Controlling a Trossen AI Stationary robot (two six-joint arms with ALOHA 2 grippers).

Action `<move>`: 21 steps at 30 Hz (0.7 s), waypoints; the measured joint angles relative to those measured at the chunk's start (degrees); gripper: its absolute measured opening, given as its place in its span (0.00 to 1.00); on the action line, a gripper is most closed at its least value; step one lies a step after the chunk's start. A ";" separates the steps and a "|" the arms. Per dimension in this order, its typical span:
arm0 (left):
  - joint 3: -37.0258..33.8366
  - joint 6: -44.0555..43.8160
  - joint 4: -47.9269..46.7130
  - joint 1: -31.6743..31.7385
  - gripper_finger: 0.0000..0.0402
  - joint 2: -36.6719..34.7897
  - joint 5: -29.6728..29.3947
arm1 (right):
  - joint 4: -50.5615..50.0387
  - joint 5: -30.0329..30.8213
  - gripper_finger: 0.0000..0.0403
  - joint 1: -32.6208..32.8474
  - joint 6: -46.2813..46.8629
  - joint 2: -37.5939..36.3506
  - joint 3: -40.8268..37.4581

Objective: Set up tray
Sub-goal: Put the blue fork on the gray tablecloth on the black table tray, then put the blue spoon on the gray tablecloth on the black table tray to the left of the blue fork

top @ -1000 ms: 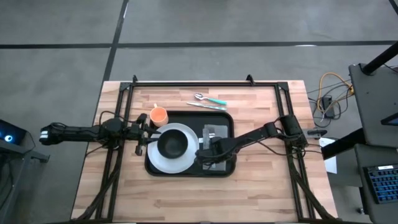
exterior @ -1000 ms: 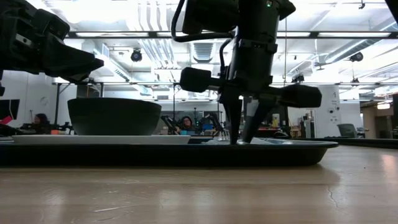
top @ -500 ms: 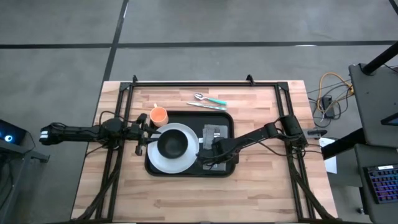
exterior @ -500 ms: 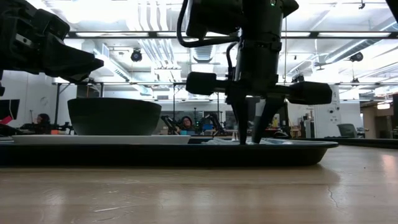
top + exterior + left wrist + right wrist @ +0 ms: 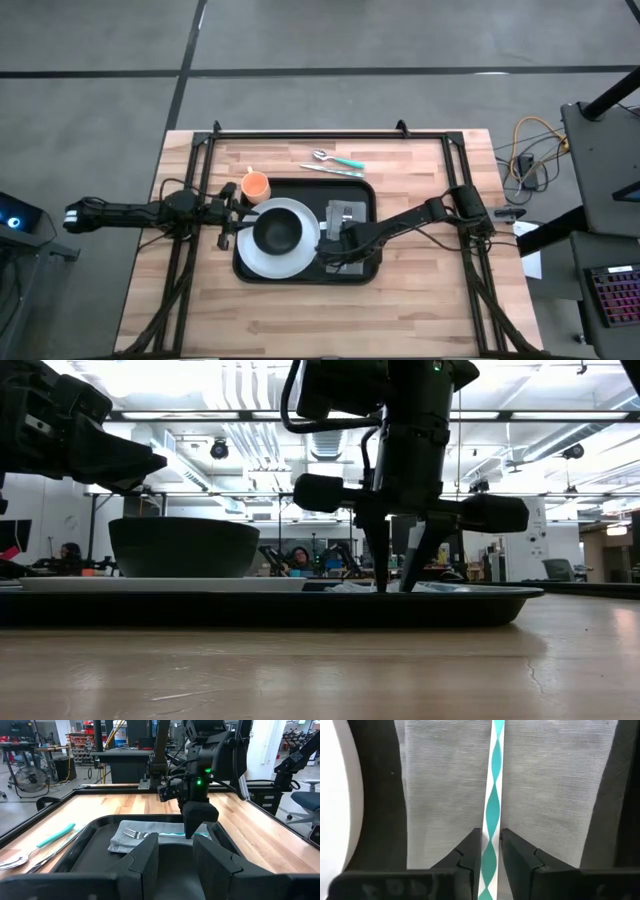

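Fork (image 5: 492,810) lies on napkin (image 5: 445,795), between my right hand (image 5: 490,851) fingers; grip just loosened, fingers slightly apart, letting go. Tray (image 5: 362,272) under hand. Means fork placed. Left hand (image 5: 175,855) open, waiting over bowl (image 5: 277,232).

- Counter (image 5: 300,310): pale wood planks, smooth
- Tray (image 5: 362,188): black, matt plastic
- Napkin (image 5: 445,795): grey woven cloth, finely ribbed
- Fork handle (image 5: 492,810): glossy teal plastic
- Plate (image 5: 306,218): smooth white
- Bowl (image 5: 183,547): dark, matt
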 joint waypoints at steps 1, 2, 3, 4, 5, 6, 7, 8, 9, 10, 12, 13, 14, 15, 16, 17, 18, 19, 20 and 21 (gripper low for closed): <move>0.00 0.00 0.00 0.00 0.26 -0.01 0.00 | -0.04 0.00 0.16 0.00 -0.20 0.01 0.00; 0.00 0.00 0.00 0.01 0.26 0.00 0.00 | 0.00 0.00 0.15 0.00 -0.55 0.02 0.00; 0.00 0.00 0.00 0.01 0.26 -0.01 -0.01 | 0.00 0.00 0.15 0.00 -0.94 0.00 0.00; 0.00 0.00 0.00 0.00 0.26 0.00 0.00 | 0.00 -0.01 0.15 0.00 -1.40 0.02 0.00; 0.00 0.00 0.00 0.00 0.26 0.01 0.00 | 0.00 0.00 0.16 -0.02 -1.93 0.02 0.00; 0.00 0.00 0.00 0.02 0.26 0.01 0.00 | 0.00 0.00 0.16 -0.02 -2.42 0.02 0.00; 0.00 0.00 0.00 0.02 0.26 -0.01 0.00 | -0.04 0.00 0.17 -0.02 -2.92 0.02 0.00; 0.00 0.00 0.00 0.00 0.26 0.01 0.00 | -0.03 0.00 0.18 -0.02 -3.33 0.01 0.00; 0.00 0.00 0.00 0.00 0.26 -0.01 0.00 | -0.10 0.00 0.18 -0.02 -3.71 0.02 0.04; 0.00 0.00 0.00 0.00 0.26 0.00 0.00 | -0.17 0.00 0.19 -0.02 -3.94 0.02 0.15; 0.00 0.00 0.01 0.01 0.26 0.00 0.00 | -0.43 0.00 0.21 -0.02 -3.96 0.01 0.29; 0.00 0.00 0.00 0.01 0.26 0.01 0.00 | -0.67 0.00 0.22 -0.02 -3.95 0.01 0.31; 0.00 0.00 0.01 0.00 0.26 0.00 -0.01 | -0.79 0.00 0.22 -0.02 -4.03 0.02 0.31; 0.00 0.00 0.00 0.01 0.26 0.00 0.00 | -0.81 0.00 0.23 -0.02 -4.19 0.02 0.31; 0.00 0.00 0.00 0.00 0.26 0.00 0.00 | -0.95 0.00 0.24 -0.02 -4.36 0.02 0.31; 0.00 0.00 0.00 0.02 0.26 -0.01 0.00 | -1.07 0.00 0.24 -0.04 -4.61 0.02 0.31; 0.00 0.00 0.00 0.02 0.26 -0.01 -0.02 | -1.03 0.00 0.25 -0.10 -5.06 0.02 0.31; 0.02 0.00 0.00 0.00 0.26 -0.01 0.00 | -1.03 0.00 0.25 -0.11 -5.45 0.02 0.31; 0.02 0.00 0.00 0.00 0.26 0.00 0.00 | -1.08 0.00 0.26 -0.20 -5.67 0.00 0.31; 0.02 0.00 0.00 0.00 0.26 -0.01 0.00 | -1.09 -0.01 0.26 -0.24 -5.85 0.00 0.31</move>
